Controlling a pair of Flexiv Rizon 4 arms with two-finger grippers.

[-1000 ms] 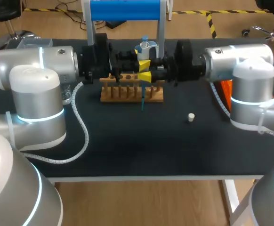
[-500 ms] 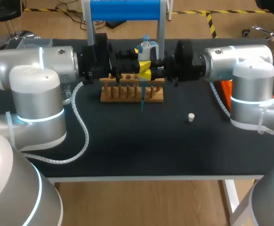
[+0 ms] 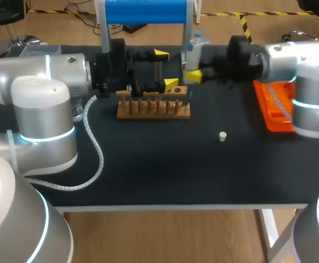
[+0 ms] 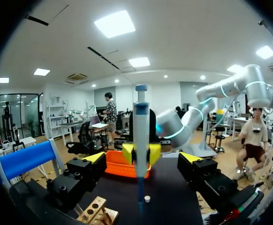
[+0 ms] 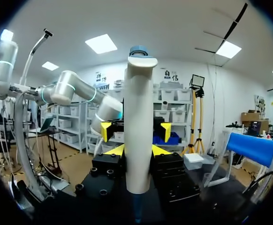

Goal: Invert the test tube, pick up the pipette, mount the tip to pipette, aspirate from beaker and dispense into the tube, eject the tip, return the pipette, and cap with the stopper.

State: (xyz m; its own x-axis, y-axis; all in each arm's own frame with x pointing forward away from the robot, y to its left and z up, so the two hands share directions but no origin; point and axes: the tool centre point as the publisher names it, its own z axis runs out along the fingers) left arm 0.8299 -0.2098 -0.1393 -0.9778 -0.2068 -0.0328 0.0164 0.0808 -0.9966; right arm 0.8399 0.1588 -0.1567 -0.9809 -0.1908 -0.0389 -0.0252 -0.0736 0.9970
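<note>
Pulling back toward its own side, the right claw (image 3: 191,75) is carrying the pipette (image 3: 193,48) away, fingers clamping its upright body. The left claw (image 3: 165,68) is now gaping wide, holding nothing, the pipette standing just ahead of it, the wooden rack (image 3: 154,108) lying below.

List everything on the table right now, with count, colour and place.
pipette: 1, white with blue top, upright in the right gripper, over the right end of the rack
rack: 1, wooden, far middle of the table
stopper: 1, white, right of the rack and nearer
tray: 1, orange, far right
stand: 1, blue bar, behind the rack
table: 1, black
left gripper: 1, yellow tips, open, over the rack
right gripper: 1, yellow tips, shut on the pipette
</note>
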